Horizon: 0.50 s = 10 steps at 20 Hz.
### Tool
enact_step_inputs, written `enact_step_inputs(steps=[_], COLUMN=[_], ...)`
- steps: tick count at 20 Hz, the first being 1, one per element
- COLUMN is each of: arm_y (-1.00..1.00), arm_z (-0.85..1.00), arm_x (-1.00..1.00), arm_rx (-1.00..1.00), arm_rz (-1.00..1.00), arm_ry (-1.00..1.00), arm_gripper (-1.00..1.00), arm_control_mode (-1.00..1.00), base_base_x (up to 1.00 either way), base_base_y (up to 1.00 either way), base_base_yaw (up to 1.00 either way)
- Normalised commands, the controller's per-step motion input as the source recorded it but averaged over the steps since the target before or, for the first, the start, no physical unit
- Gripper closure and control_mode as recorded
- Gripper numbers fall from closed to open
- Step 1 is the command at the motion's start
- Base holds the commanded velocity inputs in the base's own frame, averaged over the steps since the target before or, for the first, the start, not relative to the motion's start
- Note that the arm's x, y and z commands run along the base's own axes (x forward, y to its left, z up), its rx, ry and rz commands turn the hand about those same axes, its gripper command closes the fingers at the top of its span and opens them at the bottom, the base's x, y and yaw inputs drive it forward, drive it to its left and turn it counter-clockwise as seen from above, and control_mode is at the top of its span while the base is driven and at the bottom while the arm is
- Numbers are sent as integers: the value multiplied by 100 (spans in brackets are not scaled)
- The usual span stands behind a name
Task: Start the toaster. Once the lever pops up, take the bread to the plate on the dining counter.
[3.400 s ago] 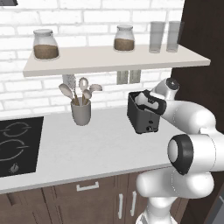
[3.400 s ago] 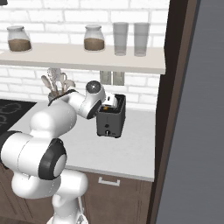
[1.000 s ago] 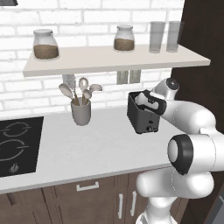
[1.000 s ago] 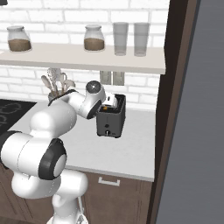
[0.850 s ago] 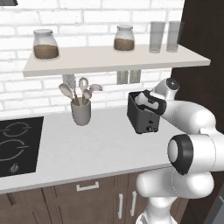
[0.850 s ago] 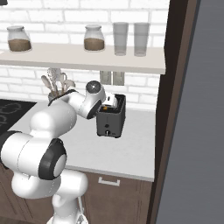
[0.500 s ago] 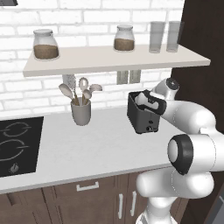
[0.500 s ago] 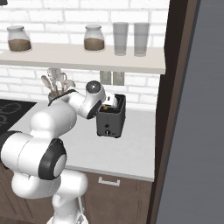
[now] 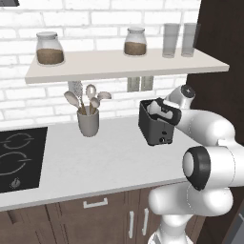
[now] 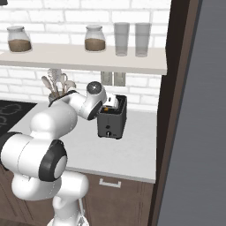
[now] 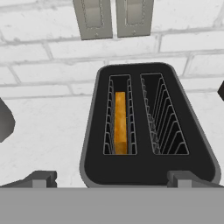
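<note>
While the tool [image 11: 111, 177] is held wide open and empty directly above the toaster [image 11: 146, 127], the bread [image 11: 120, 122] is seen sunk in the slot just ahead of the gap between its fingertips. The waiting step is judged to be in hand, with a grasp of the slice's top edge called for next. The lever is hidden, so whether it is up cannot be told.

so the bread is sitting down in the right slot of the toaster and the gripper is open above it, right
Not quite. In the hand view the bread sits down in the left slot of the toaster, and the right slot is empty. The rest holds: the gripper is open above it, one fingertip on each side of the toaster's near end.
</note>
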Motion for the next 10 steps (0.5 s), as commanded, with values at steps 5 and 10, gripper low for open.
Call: enact_step_inputs(steps=[5,10], arm_y=[0,0], arm_z=[0,0], arm_x=[0,0], arm_rx=[0,0], arm_rz=[0,0], arm_ry=[0,0], arm_gripper=[-100,-100], arm_control_mode=[-100,-100], base_base_x=[0,0], base_base_y=[0,0], base_base_yaw=[0,0])
